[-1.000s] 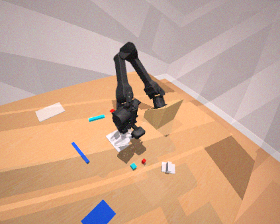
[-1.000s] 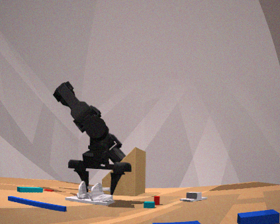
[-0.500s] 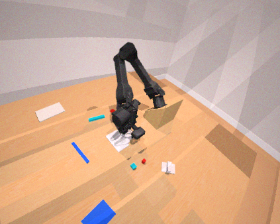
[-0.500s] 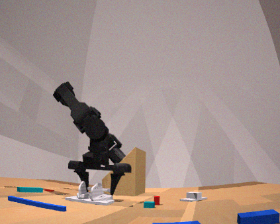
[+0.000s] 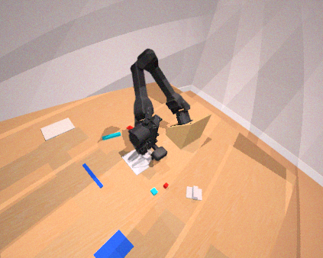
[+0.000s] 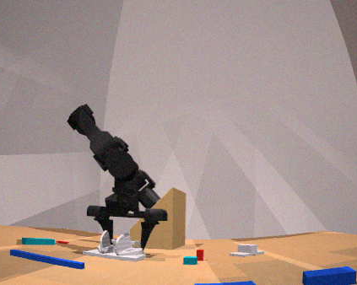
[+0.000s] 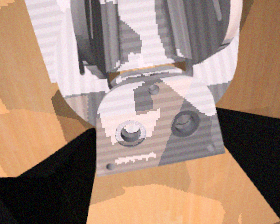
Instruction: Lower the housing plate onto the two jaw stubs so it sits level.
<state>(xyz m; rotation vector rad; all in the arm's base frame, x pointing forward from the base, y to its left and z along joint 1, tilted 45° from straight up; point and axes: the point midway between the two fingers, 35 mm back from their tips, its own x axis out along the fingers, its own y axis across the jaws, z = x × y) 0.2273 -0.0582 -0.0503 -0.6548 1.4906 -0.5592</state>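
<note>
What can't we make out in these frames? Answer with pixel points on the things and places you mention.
- Jaw pins and stubs: under the housing plate [image 7: 158,145] in the wrist view.
- Whether the plate sits level and closed: too small in the exterior view, foreshortened in the wrist view.
- Gripper [image 7: 153,124] fingertips: cut off by the wrist view's lower edge or behind the plate.
- Front blue block [image 6: 224,283]: cropped below.

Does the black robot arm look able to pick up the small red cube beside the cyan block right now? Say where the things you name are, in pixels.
Probably not yet: its black gripper [image 6: 127,244] [image 7: 153,124] is shut on the white housing plate [image 7: 156,160], though nothing visible walls off the red cube [image 5: 166,185] [image 6: 200,255].
</note>
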